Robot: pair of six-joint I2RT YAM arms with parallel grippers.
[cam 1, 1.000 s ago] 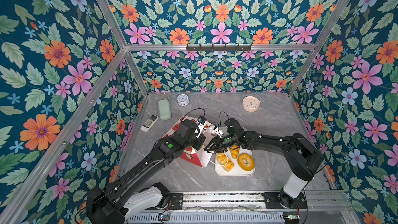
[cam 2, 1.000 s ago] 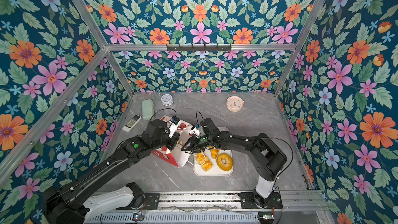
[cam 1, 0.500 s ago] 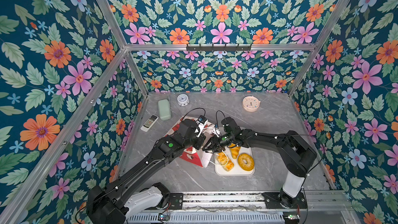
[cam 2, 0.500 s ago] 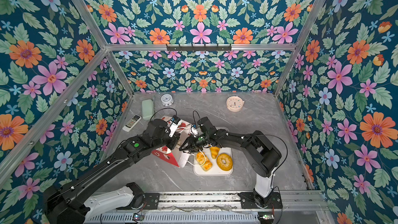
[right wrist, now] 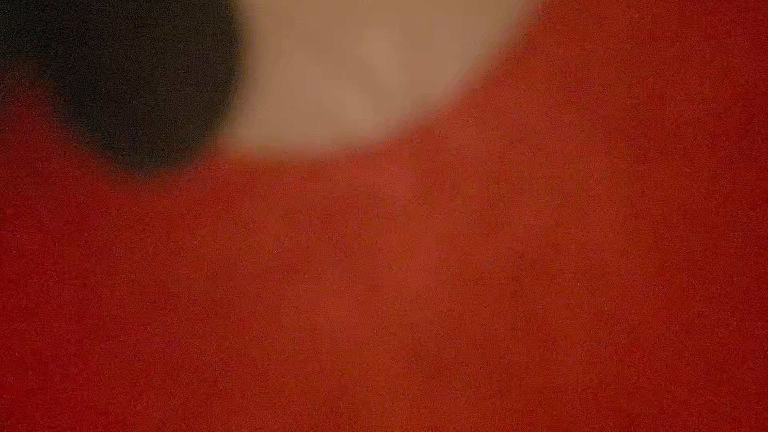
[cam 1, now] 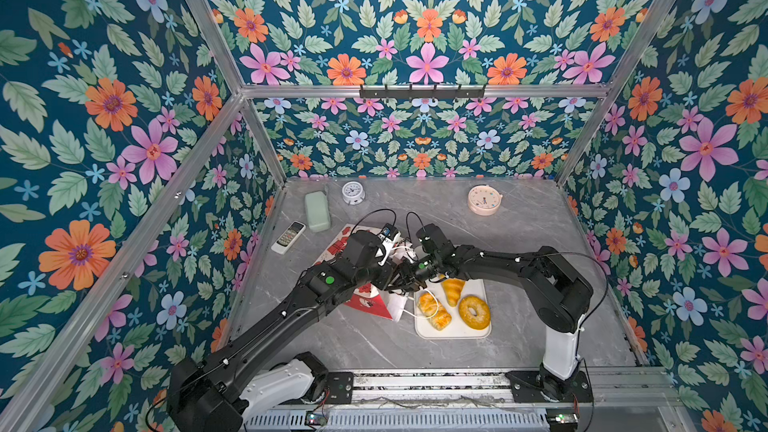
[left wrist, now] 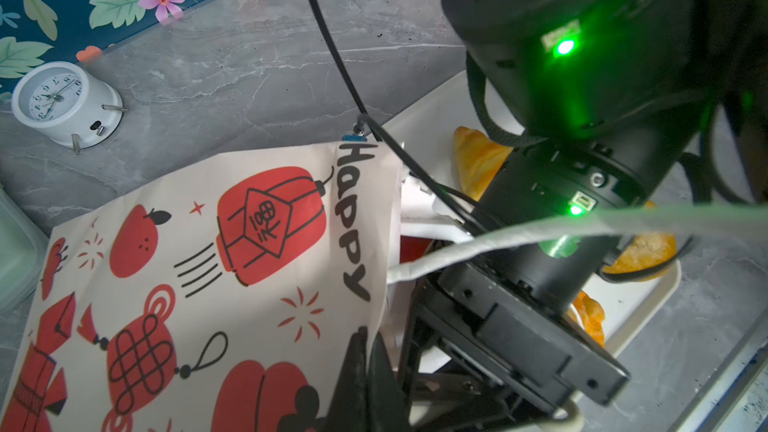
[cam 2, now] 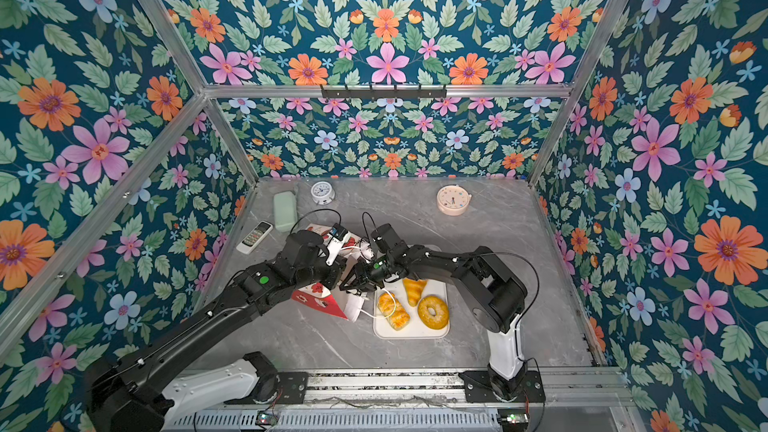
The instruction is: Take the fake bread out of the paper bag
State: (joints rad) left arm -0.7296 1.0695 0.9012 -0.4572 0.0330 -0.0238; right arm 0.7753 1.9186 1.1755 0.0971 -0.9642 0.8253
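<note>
Right pincer point(cam 2: 354, 281) at paper bag point(cam 2: 322, 303) mouth

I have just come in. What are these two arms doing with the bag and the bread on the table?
Two robot arms are emptying a paper bag that lies on its side. The left claw is shut on the paper at the bag's mouth. The right claw reaches into that mouth, partly open and closing. Three toy pastries lie on the white tray beside the bag: a croissant, a braided roll and a ring bagel.
</note>
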